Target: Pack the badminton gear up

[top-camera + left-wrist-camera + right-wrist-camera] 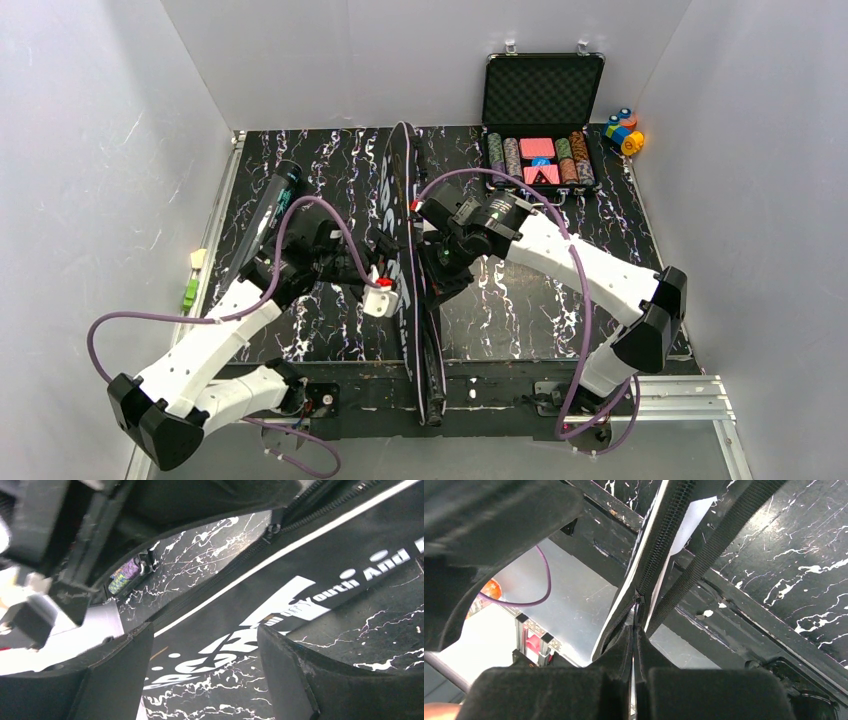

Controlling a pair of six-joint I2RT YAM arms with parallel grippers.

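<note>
Far left: the long black tube (262,215) lies on the table, close beside the left arm, its long axis running near to far. You cannot tell whether it is filled.

Left of centre: your left gripper (205,640) hangs over the printed face of the racket bag (401,190) with its fingers spread wide and nothing between them. No contact with the fabric can be confirmed.

Centre: the bag lies between the two arms, its long axis running from the near table edge toward the back wall. Any zip travel must follow that line.

Right of centre: your right gripper (634,632) has its fingers pressed together, and the zip slider (639,599) sits just beyond the tips. The pull tab appears to be pinched between the pads, though the tab itself is hidden. Beyond the slider the two zip tracks meet, so that stretch is closed. The right arm is nearer to the slider.

Far right: the poker chip case (543,90) and coloured blocks (625,132) stand well clear.

No rackets or shuttlecocks are visible, and the bag's contents cannot be seen.
</note>
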